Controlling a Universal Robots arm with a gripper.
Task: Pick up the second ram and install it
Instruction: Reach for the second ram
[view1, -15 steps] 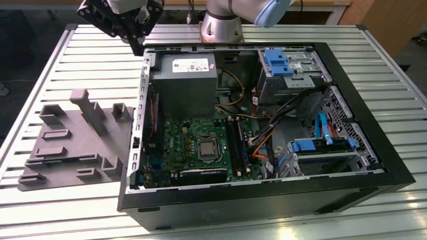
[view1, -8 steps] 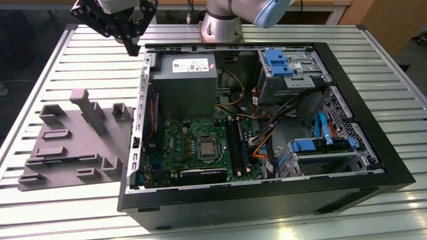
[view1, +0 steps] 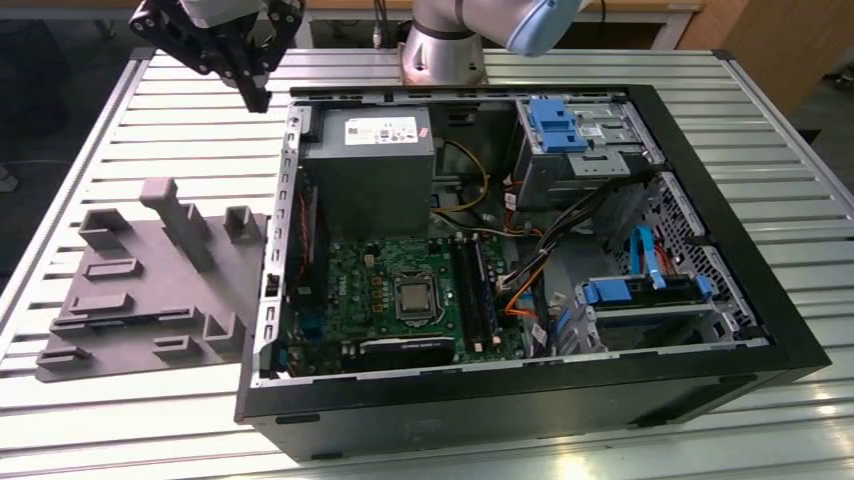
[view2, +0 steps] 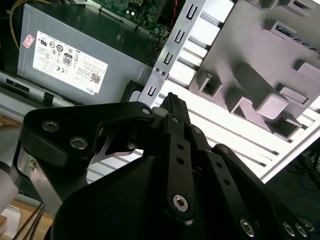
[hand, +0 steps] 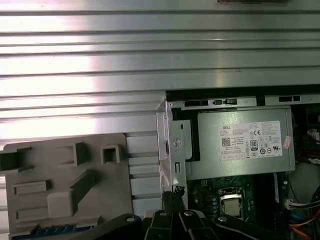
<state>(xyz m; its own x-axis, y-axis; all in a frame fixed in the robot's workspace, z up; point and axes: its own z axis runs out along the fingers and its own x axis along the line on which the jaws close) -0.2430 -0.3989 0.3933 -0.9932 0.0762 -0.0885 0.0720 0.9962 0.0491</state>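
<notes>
Fingers: I am hovering my gripper (view1: 254, 100) pinched closed and empty near a corner of the table (view1: 134, 420)
Ram: the ram (hand: 50, 231) is seemingly sitting in the grey tray (view1: 134, 300), along the table's edge at the exterior view's left
Progress: nothing is being carried; picking and installing are waiting

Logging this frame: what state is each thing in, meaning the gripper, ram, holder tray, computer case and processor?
gripper: shut, holding nothing, up above the table near the case's corner.
second ram: lying in the holder tray, not gripped.
holder tray: flat on the table beside the case.
computer case: on its side, side panel off, inside exposed.
processor: bare, no cooler over it.
</notes>
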